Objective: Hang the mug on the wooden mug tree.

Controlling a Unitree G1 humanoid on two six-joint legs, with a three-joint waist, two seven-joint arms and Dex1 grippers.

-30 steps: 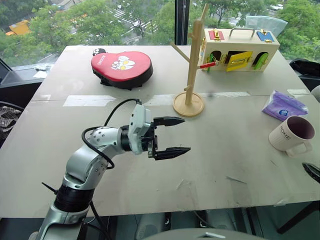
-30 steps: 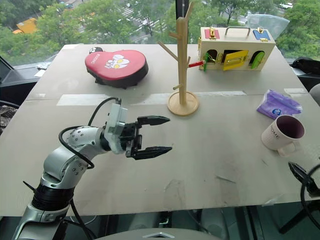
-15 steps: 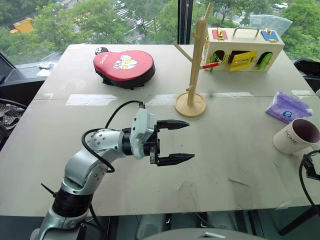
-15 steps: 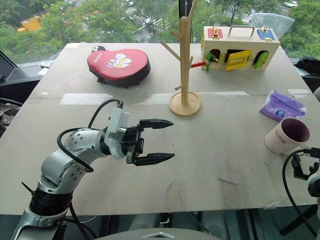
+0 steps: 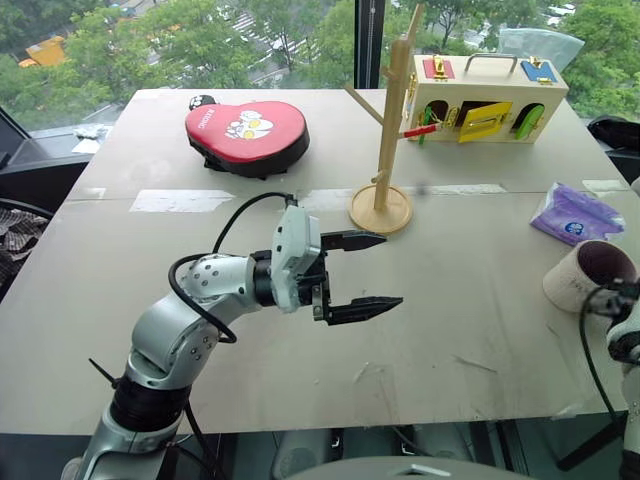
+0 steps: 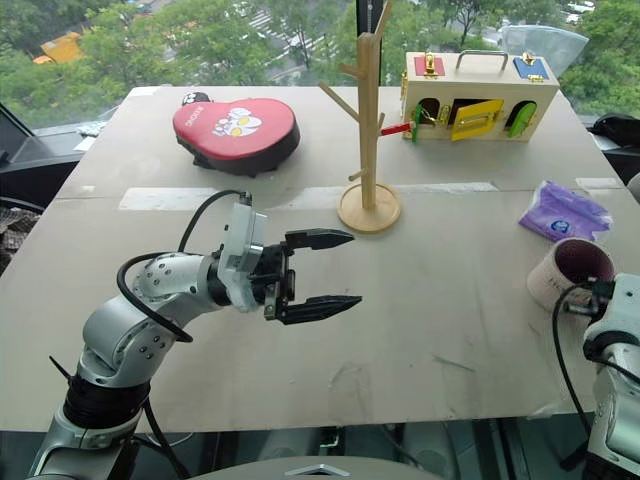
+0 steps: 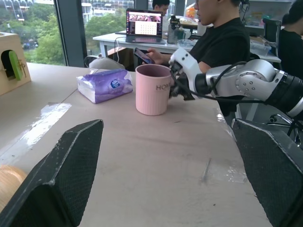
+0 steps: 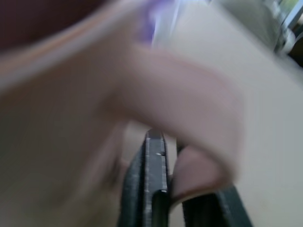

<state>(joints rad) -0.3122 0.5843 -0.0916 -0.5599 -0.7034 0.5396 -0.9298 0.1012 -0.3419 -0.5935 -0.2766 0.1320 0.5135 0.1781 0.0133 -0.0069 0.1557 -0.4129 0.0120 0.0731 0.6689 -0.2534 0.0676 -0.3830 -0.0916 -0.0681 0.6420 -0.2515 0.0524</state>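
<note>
Mug (image 7: 153, 90) upright near right edge of tabletop (image 5: 460, 300), just beside tissue pack (image 7: 105, 85). Right end effector (image 7: 179, 87) at mug's handle, fingers together, clamped on mug handle in right wrist view. Left end effector (image 5: 368, 274) above middle of tabletop, fingers wide apart, empty, pointing toward mug. Mug tree (image 5: 385, 140) further back, well apart from mug, near wooden box (image 5: 485, 95). Red pad (image 5: 245, 135) at far left.

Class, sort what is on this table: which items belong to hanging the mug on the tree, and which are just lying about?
Belongs to the job:
mug
wooden mug tree
right gripper, shut on the mug's handle

Just lying about:
purple tissue pack
red pad
wooden box
</note>
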